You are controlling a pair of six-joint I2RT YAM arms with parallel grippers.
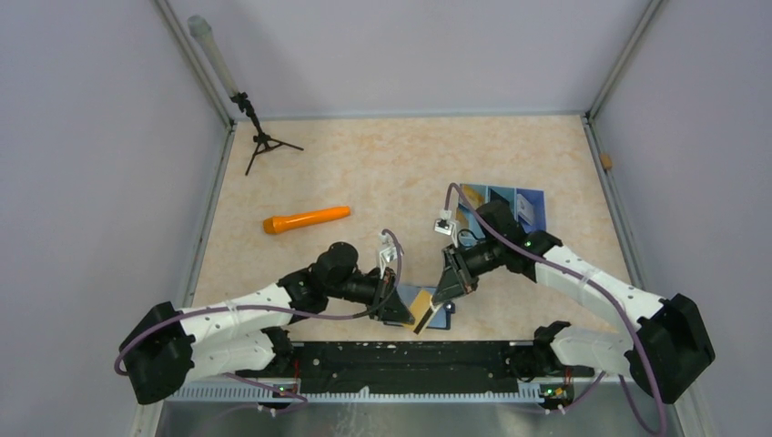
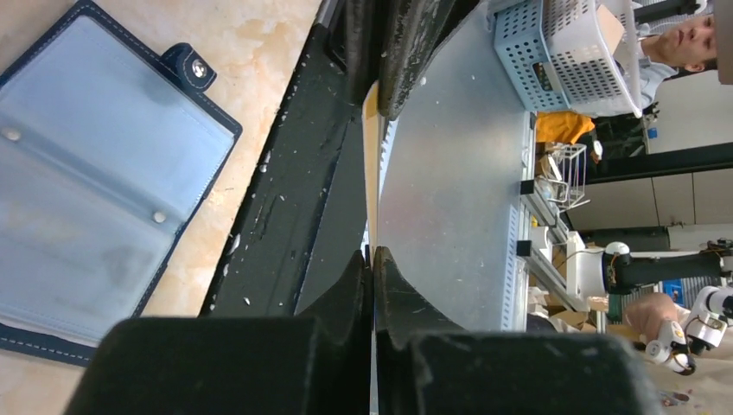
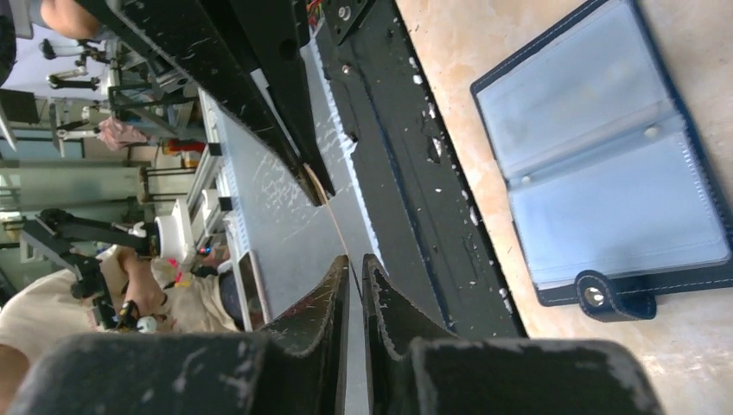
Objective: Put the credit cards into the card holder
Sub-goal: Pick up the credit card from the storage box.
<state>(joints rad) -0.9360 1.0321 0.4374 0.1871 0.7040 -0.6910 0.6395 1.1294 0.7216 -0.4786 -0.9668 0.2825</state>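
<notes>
The left hand [image 2: 373,259] and right hand [image 3: 356,264] both pinch one gold card [image 1: 423,308] just beside the open card holder [image 2: 95,173]; an orange torch [image 1: 307,219] lies well apart.

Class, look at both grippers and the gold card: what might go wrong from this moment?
1. The left gripper and right gripper both pinch the same gold card; if either arm moves before one lets go, the card may bend or slip out.
2. The card holder lies open with nothing holding it; pushing a card into a slot may just slide it away.
</notes>
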